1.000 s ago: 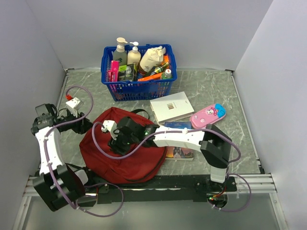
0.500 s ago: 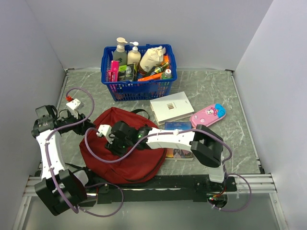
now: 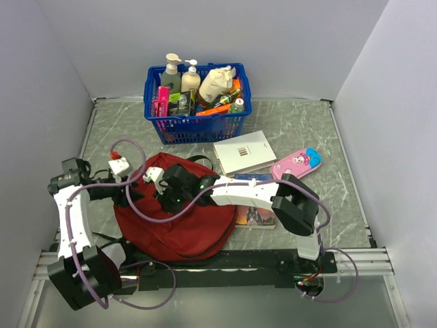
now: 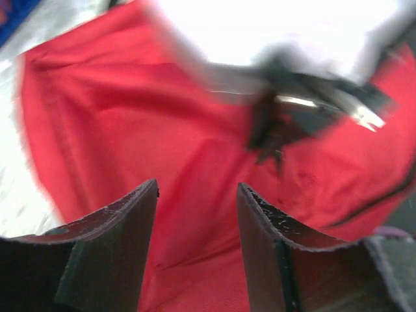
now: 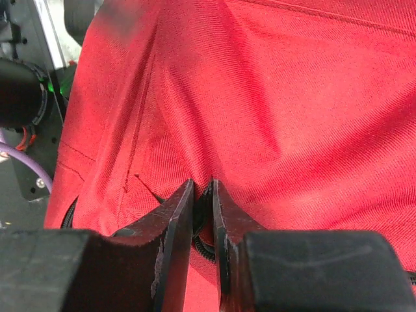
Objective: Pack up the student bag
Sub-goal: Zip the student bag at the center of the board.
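Right now the student bag lies flat on the tabletop just ahead of the arm bases and toward the left side, with both arms over its far left portion. It is about as broad as it is long, and its longer line seems to run from the bases toward the blue basket. The right gripper reaches across from the right and is directly on the red fabric, its jaws drawn almost together. They pinch what looks like a strip of black trim at a fold of the bag. The left gripper hovers at the bag's left edge with its jaws spread and nothing between them, the red cloth just beyond its tips. Judging by this, the left arm is well placed to take the opposite lip once the right lifts.
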